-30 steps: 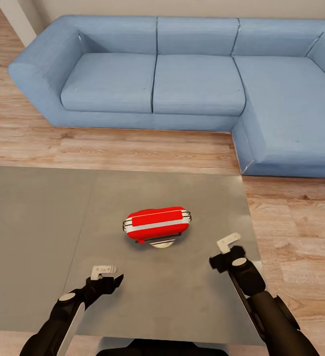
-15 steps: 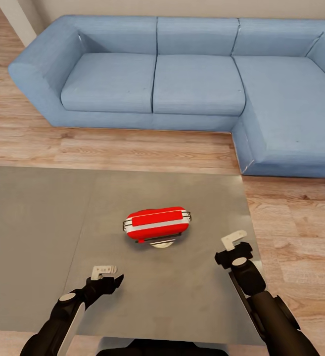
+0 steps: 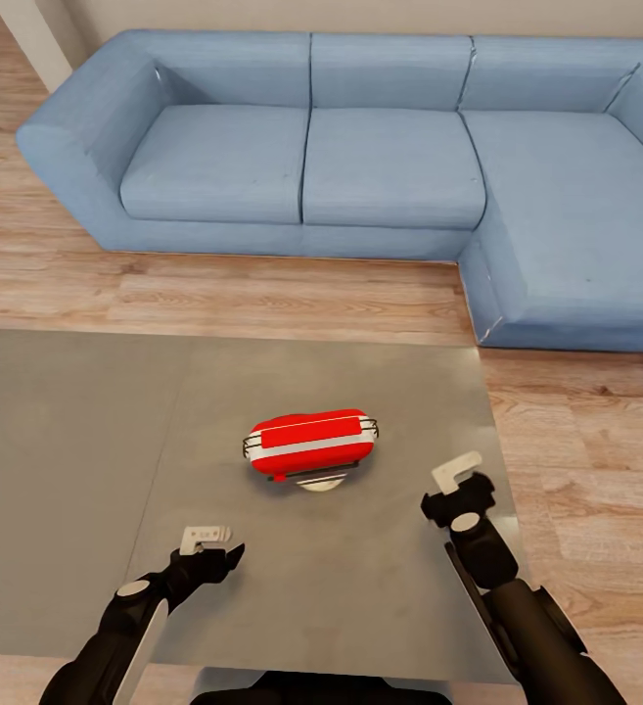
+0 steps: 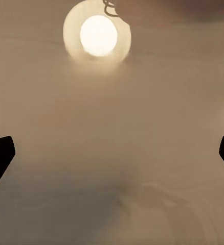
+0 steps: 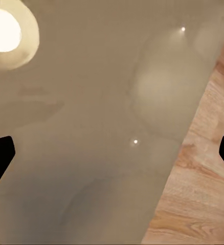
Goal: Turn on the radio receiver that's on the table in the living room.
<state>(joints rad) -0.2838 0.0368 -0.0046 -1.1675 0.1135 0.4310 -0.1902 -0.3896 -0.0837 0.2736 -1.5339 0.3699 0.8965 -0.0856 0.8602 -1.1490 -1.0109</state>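
The radio receiver (image 3: 310, 446) sits mid-frame on the table (image 3: 76, 441); left pincer (image 3: 206, 537) lower left and right pincer (image 3: 455, 474) lower right apparently both gape, empty.

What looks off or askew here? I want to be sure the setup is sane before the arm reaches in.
Nothing looks askew: the radio receiver stands upright on the table, its wire handle against its body. Nothing is spilled or broken. Both grippers, left and right, hover apart from it.
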